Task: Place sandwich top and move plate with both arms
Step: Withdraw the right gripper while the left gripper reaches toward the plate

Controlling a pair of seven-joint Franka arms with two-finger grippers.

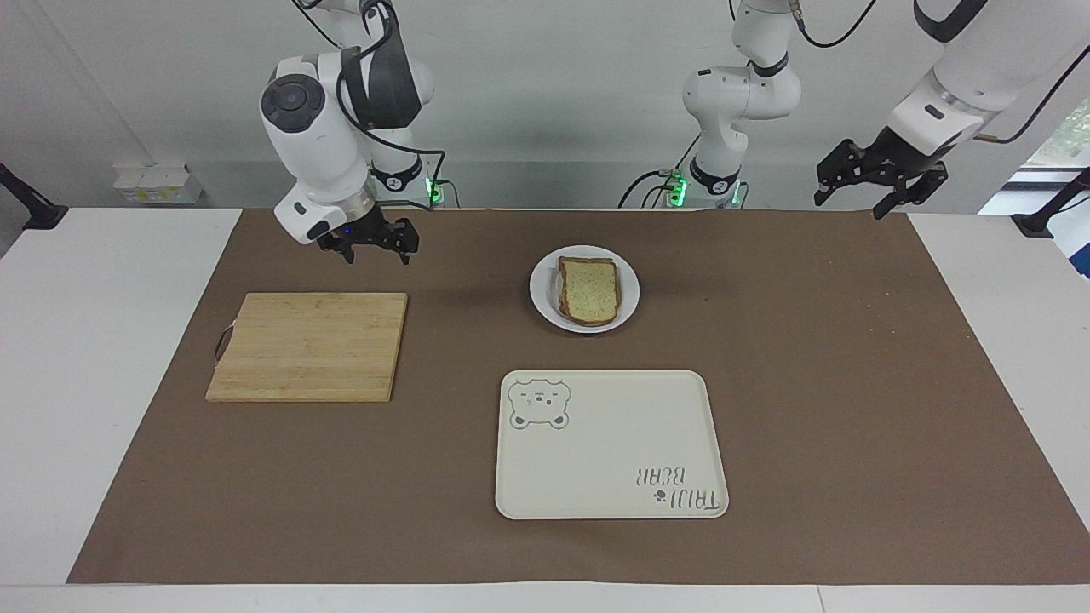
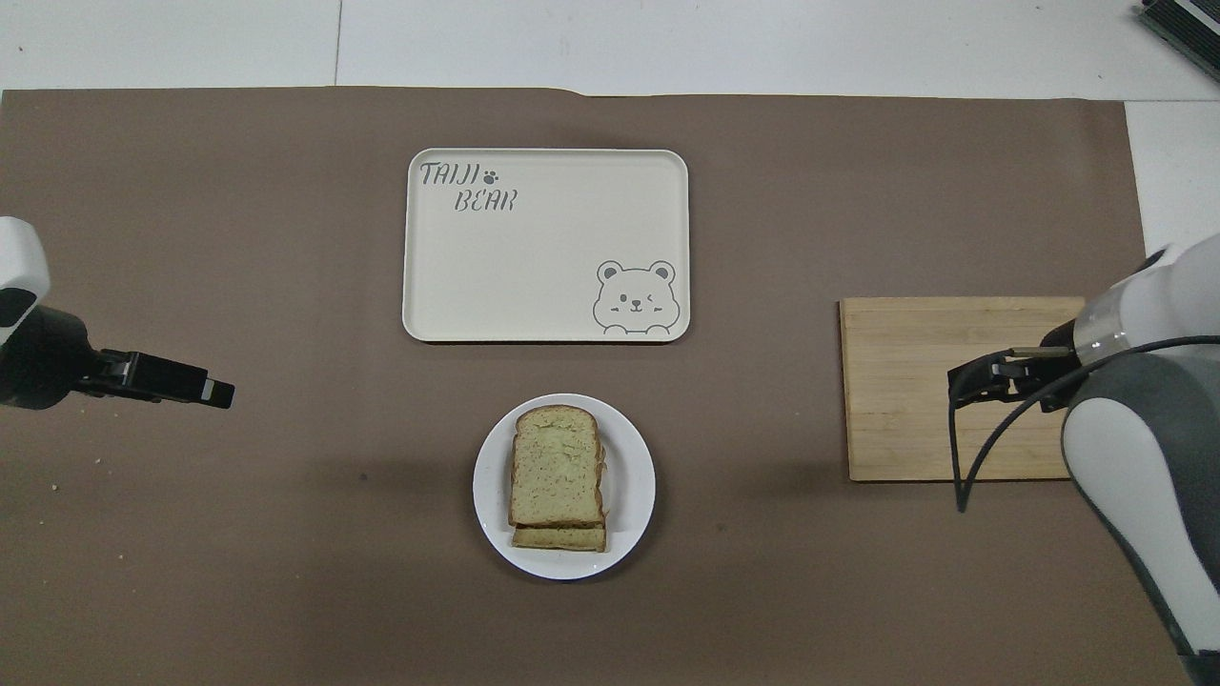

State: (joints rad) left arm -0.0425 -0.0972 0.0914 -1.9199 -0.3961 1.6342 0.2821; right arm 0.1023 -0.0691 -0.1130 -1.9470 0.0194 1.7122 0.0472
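Over the wooden cutting board at the right arm's end of the desk [image 1: 102,340], the right tool [image 1: 369,247] hangs low with its fingers spread and nothing between them. It is above the board [image 1: 308,346], inside its edges, without touching it. From the overhead camera the same tool [image 2: 1001,376] shows against the board [image 2: 915,381], with a black cable looping down from its wrist.

Moving out from that tool toward the middle of the desk, the plate [image 1: 584,289] sits on the mat, well apart from the tool. On the plate lies the sandwich top [image 1: 590,290], a speckled slice with a brown crust, resting on another slice whose edge peeks out beneath it. In the overhead view the sandwich top [image 2: 558,465] lies nearly square on the lower slice, and the white rim of the plate [image 2: 634,476] shows all round.

Farther from the robots than the plate is the cream tray [image 1: 610,443] with the bear drawing, flat on the mat and bare.

The left tool [image 1: 877,180] is up in the air over the edge of the mat at the left arm's end of the desk, well apart from the plate. Its fingers are also spread and hold nothing. From overhead the left tool [image 2: 176,383] points in toward the middle of the desk.
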